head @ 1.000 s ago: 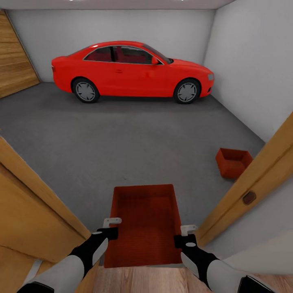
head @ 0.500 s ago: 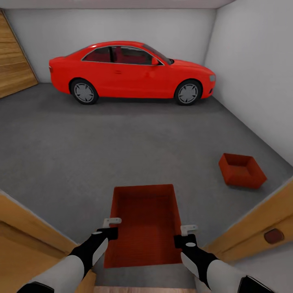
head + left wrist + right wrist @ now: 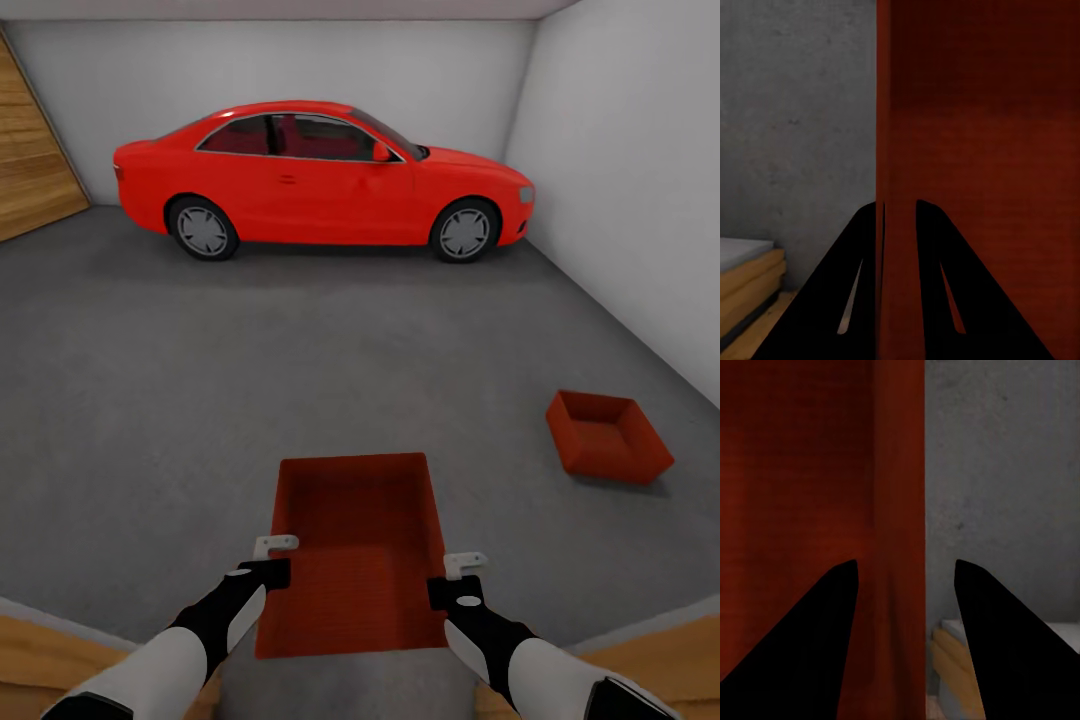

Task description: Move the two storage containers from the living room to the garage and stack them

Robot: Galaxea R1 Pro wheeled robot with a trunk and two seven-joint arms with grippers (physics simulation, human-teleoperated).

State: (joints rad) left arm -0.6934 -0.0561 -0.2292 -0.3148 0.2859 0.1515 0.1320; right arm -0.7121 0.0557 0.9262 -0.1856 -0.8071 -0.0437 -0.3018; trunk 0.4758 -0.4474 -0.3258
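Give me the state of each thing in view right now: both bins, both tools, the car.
Carried container: held off the floor between both tools, open side up, empty.
Second container: resting on the concrete floor ahead to the right, upright, empty, nothing stacked on it.
Left tool: shut on the carried container's wall.
Right tool: fingers straddle the opposite wall; pinch cannot be told.
Red car: parked along the far wall, doors closed.

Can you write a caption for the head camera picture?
Both grippers carry an orange-red container into the garage, toward its twin and a red car.
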